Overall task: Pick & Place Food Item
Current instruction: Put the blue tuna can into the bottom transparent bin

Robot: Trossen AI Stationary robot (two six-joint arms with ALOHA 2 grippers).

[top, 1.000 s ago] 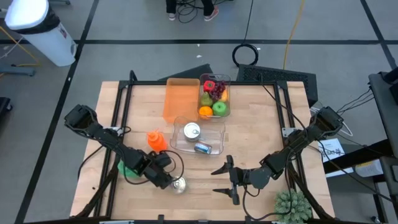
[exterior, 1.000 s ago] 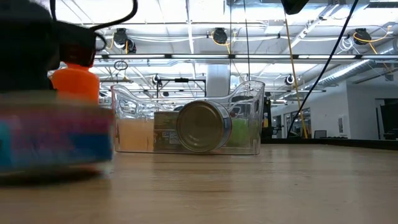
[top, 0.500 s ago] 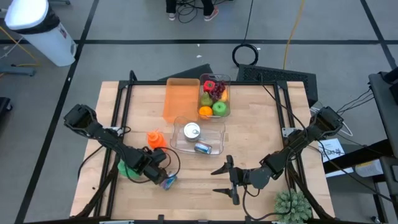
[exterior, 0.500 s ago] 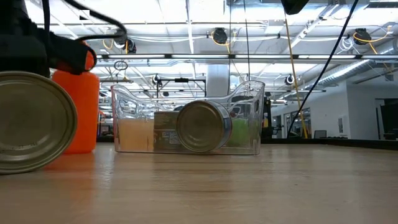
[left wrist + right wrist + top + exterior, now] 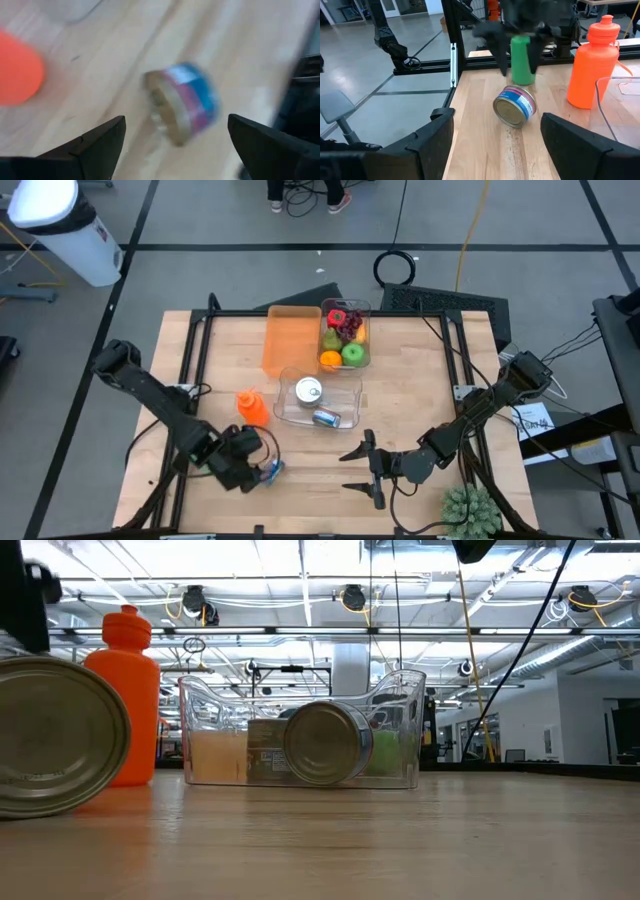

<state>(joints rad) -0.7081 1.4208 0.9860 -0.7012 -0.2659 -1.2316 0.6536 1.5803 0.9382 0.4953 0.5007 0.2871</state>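
Observation:
A short tin can (image 5: 272,471) with a blue and pink label lies on its curved side on the wooden table (image 5: 420,380), near the front left. It also shows in the left wrist view as the can (image 5: 185,107) and in the right wrist view as the can (image 5: 515,106). One flat metal end (image 5: 55,735) faces the near edge. My left gripper (image 5: 248,465) hangs open above it and a little to its left, touching nothing. My right gripper (image 5: 352,468) stands open and level at the front middle, pointing toward the can from the right.
A clear bin (image 5: 318,402) holding two cans sits mid-table. An orange bottle (image 5: 252,406) stands to its left, and a green bottle (image 5: 522,65) stands to the left of the can. An orange tray (image 5: 290,340) and a fruit bin (image 5: 345,335) are at the far side. A plant (image 5: 470,510) is at the front right.
The can has gone from upright to lying on its side and has shifted a little toward the table's left edge. My left gripper has risen and drawn back toward the left, clear of the can. Its fingers are as wide apart as before.

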